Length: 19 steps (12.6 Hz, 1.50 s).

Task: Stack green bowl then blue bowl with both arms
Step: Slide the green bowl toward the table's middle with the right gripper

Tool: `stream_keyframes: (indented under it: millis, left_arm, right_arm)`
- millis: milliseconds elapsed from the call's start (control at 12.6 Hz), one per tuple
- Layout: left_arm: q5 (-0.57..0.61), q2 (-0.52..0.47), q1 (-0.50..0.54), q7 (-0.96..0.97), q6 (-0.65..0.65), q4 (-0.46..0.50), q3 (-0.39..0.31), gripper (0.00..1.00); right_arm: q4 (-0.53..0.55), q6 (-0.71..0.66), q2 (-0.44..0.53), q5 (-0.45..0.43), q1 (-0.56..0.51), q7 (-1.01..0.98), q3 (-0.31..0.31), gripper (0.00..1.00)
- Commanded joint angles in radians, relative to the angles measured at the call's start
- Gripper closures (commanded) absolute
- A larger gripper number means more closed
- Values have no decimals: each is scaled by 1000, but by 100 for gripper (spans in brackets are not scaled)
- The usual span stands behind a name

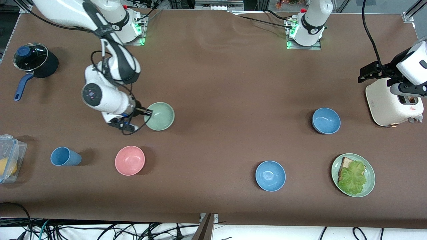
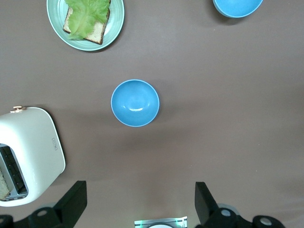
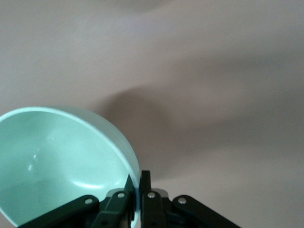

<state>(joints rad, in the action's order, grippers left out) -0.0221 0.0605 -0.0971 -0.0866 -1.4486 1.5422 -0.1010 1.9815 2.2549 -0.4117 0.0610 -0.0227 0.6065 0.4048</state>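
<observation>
The pale green bowl [image 1: 160, 116] is toward the right arm's end of the table. My right gripper [image 1: 146, 113] is shut on its rim, one finger inside and one outside, as the right wrist view [image 3: 137, 178] shows with the green bowl [image 3: 57, 161] filling its corner. The bowl is off the table. The muted blue bowl [image 1: 326, 120] sits beside the toaster and lies in the middle of the left wrist view [image 2: 135, 102]. My left gripper [image 1: 408, 90] waits high over the toaster, open and empty [image 2: 140, 190].
A brighter blue bowl [image 1: 270, 175], a pink bowl [image 1: 129, 160] and a blue cup [image 1: 65, 156] sit nearer the camera. A green plate with toast and lettuce [image 1: 369, 170], a white toaster [image 1: 383, 103], a lidded pot [image 1: 35, 60] and a plastic box [image 1: 8, 158] stand around.
</observation>
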Motion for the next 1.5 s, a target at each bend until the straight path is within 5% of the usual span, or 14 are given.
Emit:
stream_keyframes:
  millis: [0, 475, 1425]
  left_arm:
    - [-24, 12, 7, 7, 22, -30, 0, 0]
    - [-24, 12, 7, 5, 22, -30, 0, 0]
    - [-24, 12, 7, 5, 24, -30, 0, 0]
  right_arm:
    - [-49, 32, -48, 8, 94, 148, -1, 100]
    - [-219, 84, -193, 8, 328, 493, -1, 100]
    - [-251, 181, -285, 6, 451, 639, -3, 100]
